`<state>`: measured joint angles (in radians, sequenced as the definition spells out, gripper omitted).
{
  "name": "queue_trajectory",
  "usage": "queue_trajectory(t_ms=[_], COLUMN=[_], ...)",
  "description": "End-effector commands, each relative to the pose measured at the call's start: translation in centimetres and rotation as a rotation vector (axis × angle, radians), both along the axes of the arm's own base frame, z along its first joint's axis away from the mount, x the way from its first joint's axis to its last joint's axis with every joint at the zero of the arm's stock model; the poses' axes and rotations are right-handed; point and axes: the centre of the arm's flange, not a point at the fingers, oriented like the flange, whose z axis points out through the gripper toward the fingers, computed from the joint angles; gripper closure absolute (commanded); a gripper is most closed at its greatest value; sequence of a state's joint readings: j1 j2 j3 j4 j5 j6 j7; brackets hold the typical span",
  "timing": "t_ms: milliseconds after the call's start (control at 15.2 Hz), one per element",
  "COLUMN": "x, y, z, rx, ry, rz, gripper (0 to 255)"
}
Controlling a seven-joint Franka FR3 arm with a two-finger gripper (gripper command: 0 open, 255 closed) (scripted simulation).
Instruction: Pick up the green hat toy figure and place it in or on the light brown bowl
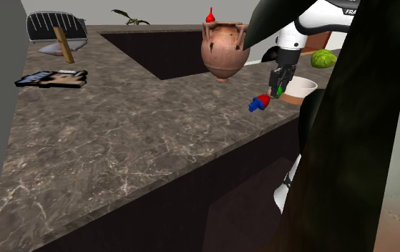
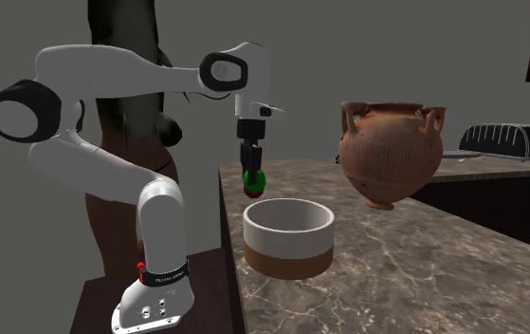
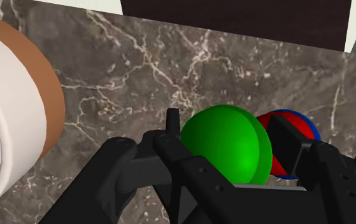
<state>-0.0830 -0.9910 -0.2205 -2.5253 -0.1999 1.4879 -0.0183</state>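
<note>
Noted at the gripper [image 1: 280,85] [image 2: 252,171] [image 3: 228,135]: closed narrow on the toy figure [image 1: 279,91] [image 2: 253,180] [image 3: 224,156], green hat pinched between the two black fingers [image 3: 169,137] (contact on both sides in the wrist view). Sticking out past the hat, down and away from the fingertips: red and blue body [image 1: 258,104] [image 3: 292,143], tilted, not upright. Held in the air under the hand, clear of the dark veined stone counter [image 1: 119,143] [image 2: 424,270] [image 3: 170,63].

Just below and beside the fingertips: the bowl [image 1: 305,84] [image 2: 288,249] [image 3: 50,108], white inside and along the upper band, light brown along the lower band. Toy above rim level, apart from the bowl. Over the rim or just outside it? Cannot tell.

Near the hand, to one side: a reddish-brown clay jar [image 1: 223,50] [image 2: 391,152] with small handles at the neck. Past the bowl from the hand: a green melon [image 1: 324,59]. Well apart from the hand: a dark ribbed toaster [image 2: 509,140].

Writing:
- Up the white arm [image 1: 298,36] [image 2: 101,171] from the hand, black lettering [image 1: 350,9] reading "FRA", rest cut off at the edge.
- On the dark band [image 2: 163,278] round the arm's foot, a small pale line of text, too small to read.
</note>
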Motion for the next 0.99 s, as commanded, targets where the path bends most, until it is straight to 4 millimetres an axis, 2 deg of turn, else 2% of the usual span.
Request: queue_trajectory(t_ms=[0, 924], x=[-0.1, -0.1], y=[-0.1, -0.1], z=[1.0, 8.4], rx=[0.000, 0.000], ry=[0.000, 0.000], rz=[0.000, 0.000], gripper=[255, 255])
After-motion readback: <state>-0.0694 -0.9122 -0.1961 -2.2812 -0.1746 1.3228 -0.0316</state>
